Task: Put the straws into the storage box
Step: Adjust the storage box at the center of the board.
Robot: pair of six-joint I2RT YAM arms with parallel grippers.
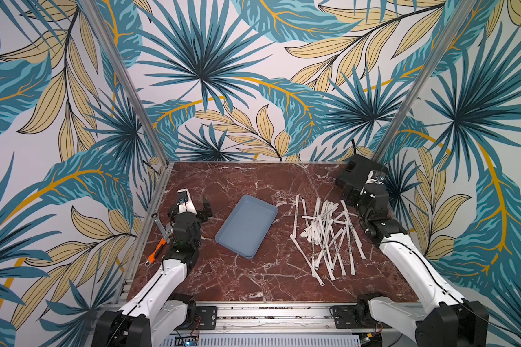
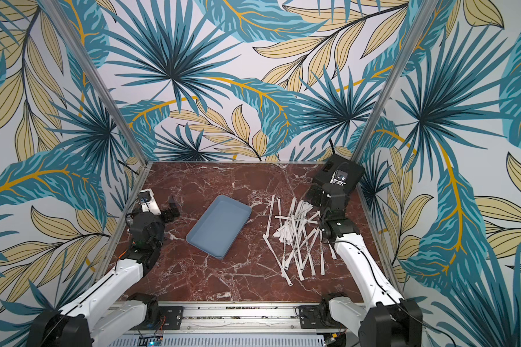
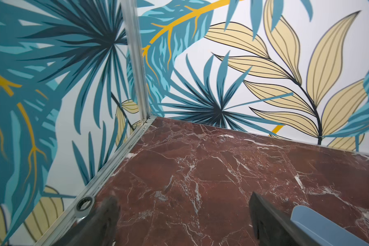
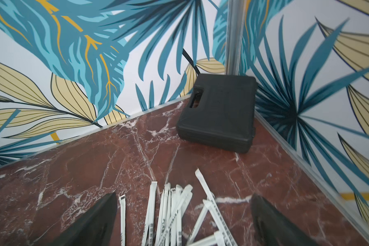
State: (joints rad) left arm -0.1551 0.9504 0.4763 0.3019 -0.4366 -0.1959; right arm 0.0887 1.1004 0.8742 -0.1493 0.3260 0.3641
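Hovering spread wide, the right jaws frame the straws (image 4: 173,202) scattered on the counter (image 4: 73,170). Left jaws gape empty too, storage box (image 3: 320,221) just outside them.

2 white arms (image 1: 163,279) (black joints, cables)

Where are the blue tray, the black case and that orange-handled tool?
blue tray (image 1: 247,225): in a top view, middle of its bare floor.
black case (image 4: 217,110): right wrist view, middle of its lid.
orange-handled wrench (image 1: 156,251): in a top view, on the orange grip.
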